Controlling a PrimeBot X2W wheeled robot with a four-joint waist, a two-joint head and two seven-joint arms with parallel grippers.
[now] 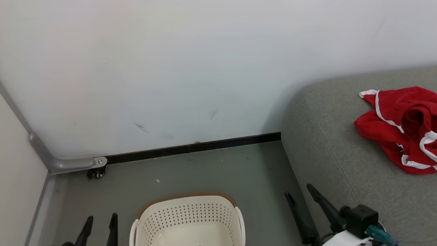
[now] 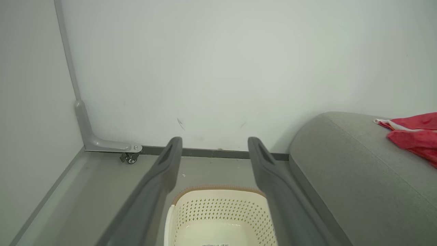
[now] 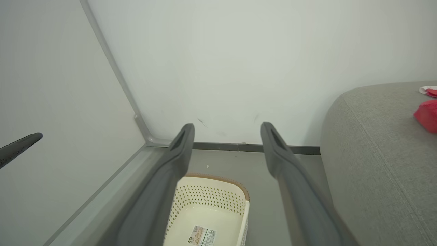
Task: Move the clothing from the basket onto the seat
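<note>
The left gripper (image 1: 101, 222) is hanging at the lower left, its two fingers spread wide and gripping nothing. The right gripper (image 1: 297, 190) is hanging at the lower right, likewise spread wide and unloaded, just beside the seat (image 1: 334, 147). Between the two grippers the basket (image 1: 187, 197) is standing on the grey floor (image 1: 211, 167), its barcode sticker (image 3: 201, 235) showing on the inside bottom. The clothing (image 1: 399, 130) is lying crumpled on the seat, well apart from the basket.
</note>
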